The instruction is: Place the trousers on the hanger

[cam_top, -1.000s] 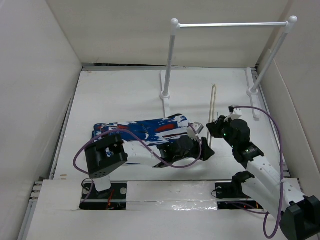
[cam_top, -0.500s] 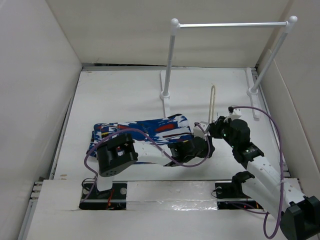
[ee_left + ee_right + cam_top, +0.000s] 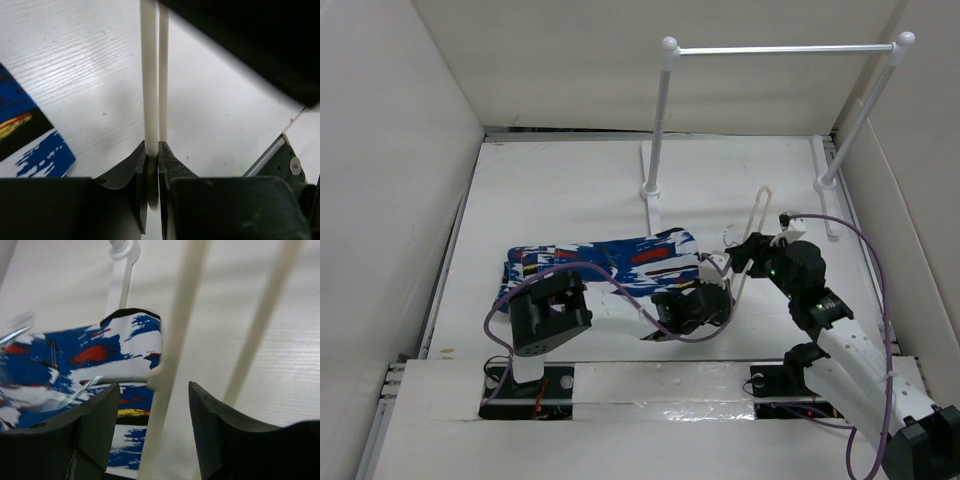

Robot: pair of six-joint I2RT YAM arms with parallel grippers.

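Note:
The trousers (image 3: 600, 258), blue with white, red and black streaks, lie flat on the table left of centre; they also show in the wrist views (image 3: 22, 125) (image 3: 95, 357). The thin cream hanger (image 3: 756, 218) stands on edge, its top leaning right. My left gripper (image 3: 722, 276) reaches across the trousers and is shut on the hanger's lower bar (image 3: 148, 75), which is pinched between the jaws (image 3: 152, 152). My right gripper (image 3: 746, 254) is open, and one hanger bar (image 3: 172, 365) stands loose between its fingers (image 3: 154, 390). The hook shows only dimly.
A white two-post rail stand (image 3: 658, 120) with a metal crossbar (image 3: 780, 48) stands at the back; one foot shows in the right wrist view (image 3: 121, 270). White walls box in the table on three sides. The left arm's cable (image 3: 620, 300) loops over the trousers.
My left gripper reached the hanger and closed on its lower bar. My right gripper opened and let go of the hanger. The hanger's top has tilted to the right.

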